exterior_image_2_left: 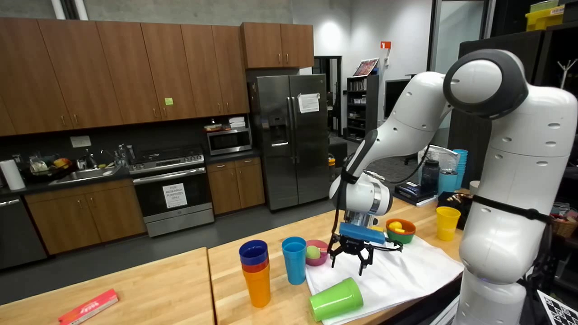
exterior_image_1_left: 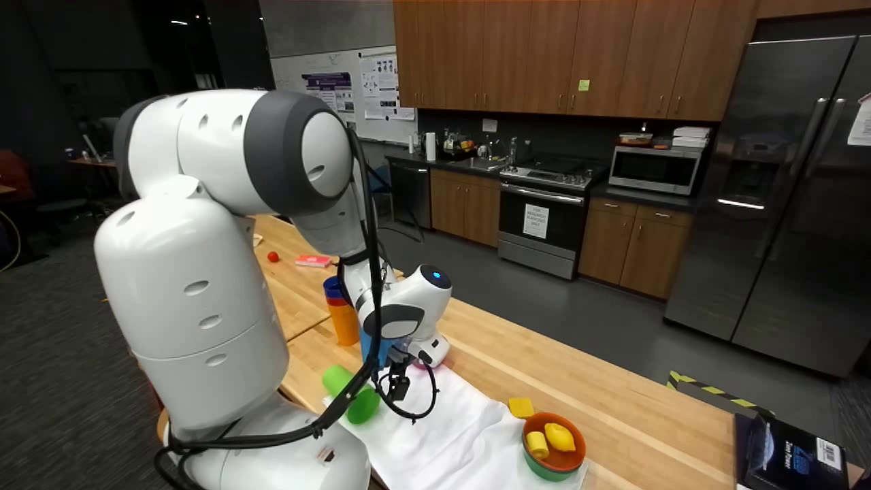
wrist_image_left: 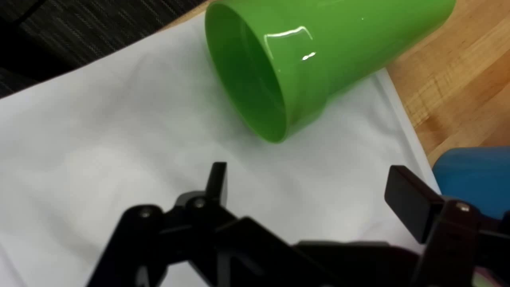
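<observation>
My gripper (wrist_image_left: 307, 173) stands open above the white cloth (wrist_image_left: 119, 131), with nothing between its fingers. Nearest to it is a green cup (wrist_image_left: 338, 48), lying on its side with its mouth facing the lower left of the wrist view. In an exterior view the cup (exterior_image_2_left: 336, 299) rests partly on the cloth's corner, below and beside the gripper (exterior_image_2_left: 347, 268). An upright blue cup (exterior_image_2_left: 294, 262) stands at the cloth's edge; part of that cup (wrist_image_left: 474, 175) shows behind a finger in the wrist view. A pink bowl (exterior_image_2_left: 323, 259) with a light green ball (exterior_image_2_left: 312, 252) sits close behind the gripper.
Stacked cups (exterior_image_2_left: 257, 280), blue and red over orange, stand beside the blue cup. A green and orange bowl (exterior_image_1_left: 554, 463) holds a lemon (exterior_image_1_left: 559, 437) and a yellow piece; a yellow block (exterior_image_1_left: 521, 407) lies near. Farther out are a yellow cup (exterior_image_2_left: 447, 223) and a red box (exterior_image_2_left: 89, 308).
</observation>
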Controlling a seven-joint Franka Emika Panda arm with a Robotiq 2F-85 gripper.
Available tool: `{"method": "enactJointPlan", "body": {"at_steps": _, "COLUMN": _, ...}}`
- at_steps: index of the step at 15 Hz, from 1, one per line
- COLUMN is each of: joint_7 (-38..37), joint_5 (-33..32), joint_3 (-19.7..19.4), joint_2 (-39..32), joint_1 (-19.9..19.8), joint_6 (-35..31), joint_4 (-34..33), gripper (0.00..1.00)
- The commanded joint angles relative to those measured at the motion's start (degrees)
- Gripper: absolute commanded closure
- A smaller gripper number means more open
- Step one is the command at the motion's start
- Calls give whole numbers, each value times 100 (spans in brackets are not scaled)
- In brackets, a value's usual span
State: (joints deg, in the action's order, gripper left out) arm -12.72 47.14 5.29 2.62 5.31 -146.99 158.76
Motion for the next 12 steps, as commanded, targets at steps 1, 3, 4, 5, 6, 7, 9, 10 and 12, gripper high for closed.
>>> {"method": "enactJointPlan", "body": {"at_steps": 1, "joint_7": -32, "joint_5": 28, "joint_3": 43, "joint_2": 192, "joint_1": 49, "joint_6": 40, "joint_4": 75, "gripper": 0}}
{"method": "enactJointPlan", "body": {"at_steps": 3, "joint_7": -9, "joint_5": 120, "joint_3": 98, "joint_2": 212, "joint_1": 93, "joint_6": -7, "joint_4": 65, "gripper": 0}}
{"method": "enactJointPlan", "body": {"at_steps": 4, "joint_7": 26, "joint_5": 130, "joint_3": 113, "joint_2": 234, "joint_1": 109, "joint_6": 2, "joint_4": 57, "gripper": 0}}
{"method": "enactJointPlan", "body": {"at_steps": 5, "joint_7": 24, "joint_5": 164, "joint_3": 142, "joint_2": 235, "joint_1": 134, "joint_6": -1, "joint_4": 39, "gripper": 0}}
{"method": "enactJointPlan", "body": {"at_steps": 6, "joint_7": 55, "joint_5": 179, "joint_3": 173, "joint_2": 248, "joint_1": 163, "joint_6": 13, "joint_4": 22, "gripper": 0}}
{"method": "enactJointPlan", "body": {"at_steps": 7, "joint_7": 83, "joint_5": 172, "joint_3": 183, "joint_2": 276, "joint_1": 176, "joint_6": 16, "joint_4": 20, "gripper": 0}}
{"method": "enactJointPlan", "body": {"at_steps": 9, "joint_7": 127, "joint_5": 208, "joint_3": 248, "joint_2": 277, "joint_1": 256, "joint_6": -3, "joint_4": -19, "gripper": 0}}
{"method": "enactJointPlan", "body": {"at_steps": 10, "joint_7": 135, "joint_5": 178, "joint_3": 266, "joint_2": 282, "joint_1": 277, "joint_6": 12, "joint_4": -32, "gripper": 0}}
{"method": "enactJointPlan", "body": {"at_steps": 12, "joint_7": 152, "joint_5": 163, "joint_3": 318, "joint_2": 257, "joint_1": 340, "joint_6": 43, "joint_4": -78, "gripper": 0}}
